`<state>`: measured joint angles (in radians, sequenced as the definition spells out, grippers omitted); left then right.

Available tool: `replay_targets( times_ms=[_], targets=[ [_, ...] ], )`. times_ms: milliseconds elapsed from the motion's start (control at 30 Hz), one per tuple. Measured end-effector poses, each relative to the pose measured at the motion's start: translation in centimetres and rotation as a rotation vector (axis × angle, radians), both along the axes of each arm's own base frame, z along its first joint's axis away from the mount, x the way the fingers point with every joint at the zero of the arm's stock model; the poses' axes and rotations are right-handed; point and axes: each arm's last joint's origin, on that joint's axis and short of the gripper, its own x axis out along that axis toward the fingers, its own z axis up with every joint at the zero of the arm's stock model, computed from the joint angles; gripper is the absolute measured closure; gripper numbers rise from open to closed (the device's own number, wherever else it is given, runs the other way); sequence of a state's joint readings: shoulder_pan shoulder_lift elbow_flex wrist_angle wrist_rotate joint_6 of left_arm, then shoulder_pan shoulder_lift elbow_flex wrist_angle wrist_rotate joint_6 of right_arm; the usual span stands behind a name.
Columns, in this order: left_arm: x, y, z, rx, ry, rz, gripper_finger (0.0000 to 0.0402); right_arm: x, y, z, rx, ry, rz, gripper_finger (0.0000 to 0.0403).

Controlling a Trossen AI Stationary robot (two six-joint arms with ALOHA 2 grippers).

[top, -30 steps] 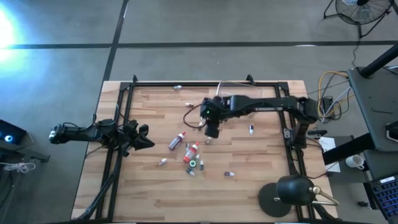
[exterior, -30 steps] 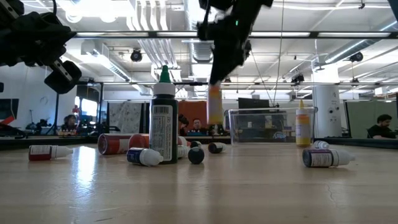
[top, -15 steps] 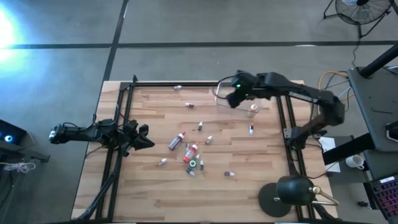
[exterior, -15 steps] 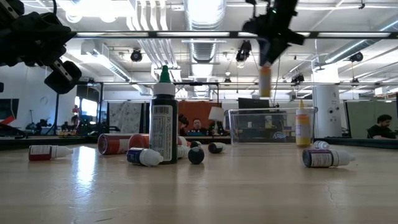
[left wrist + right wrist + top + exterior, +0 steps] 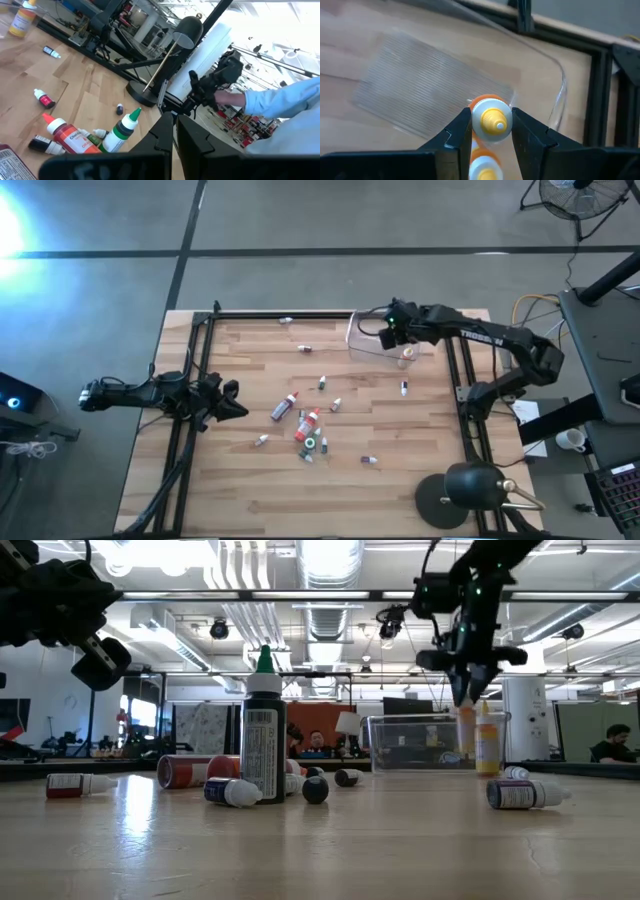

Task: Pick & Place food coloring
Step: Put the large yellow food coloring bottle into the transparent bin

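My right gripper [image 5: 392, 332] [image 5: 491, 122] is over the clear plastic box [image 5: 372, 340] [image 5: 425, 740] at the table's far right, shut on a yellowish food coloring bottle with a white cap [image 5: 466, 735]. A second yellow bottle [image 5: 487, 740] [image 5: 406, 353] stands upright inside the box. Several other food coloring bottles lie on their sides in the table's middle, among them red ones [image 5: 285, 406] [image 5: 308, 423]. A green-capped one [image 5: 262, 730] stands upright. My left gripper [image 5: 238, 402] [image 5: 174, 131] waits shut at the left edge. My right gripper pinches the bottle just below its white cap [image 5: 491, 106], one finger [image 5: 461, 131] on each side. The fingers slant down from above. The bottle hangs upright below them, its lower part [image 5: 466, 755] below the box's rim; whether it stands on the box's floor I cannot tell.
Black frame rails [image 5: 462, 385] run along the table's edges, close beside the box. A black lamp [image 5: 462, 488] stands at the near right corner. A person's light blue sleeve [image 5: 280, 100] shows beyond the table in the left wrist view. Bare wood lies between box and scattered bottles.
My right gripper has carried the white-capped bottle from above the table's middle toward the far right, to the clear box. It has rolled at the wrist and sunk, so the bottle, earlier high above the table, now reaches down into the box.
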<state>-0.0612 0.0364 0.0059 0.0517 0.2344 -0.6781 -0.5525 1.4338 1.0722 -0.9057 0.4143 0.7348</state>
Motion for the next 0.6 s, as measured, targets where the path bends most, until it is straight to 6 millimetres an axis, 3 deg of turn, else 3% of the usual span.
replay_targets(
  times_ms=[367,600],
  targets=[
    [0.0,0.0,0.0,0.0,-0.001,0.0,0.0402,-1.5,-0.2,-3.0,0.027,0.013,-0.033,0.0298],
    [0.0,0.0,0.0,0.0,0.0,0.0,0.0402,-1.9,-0.2,-3.1,0.032,0.009,-0.036,0.0289]
  ],
)
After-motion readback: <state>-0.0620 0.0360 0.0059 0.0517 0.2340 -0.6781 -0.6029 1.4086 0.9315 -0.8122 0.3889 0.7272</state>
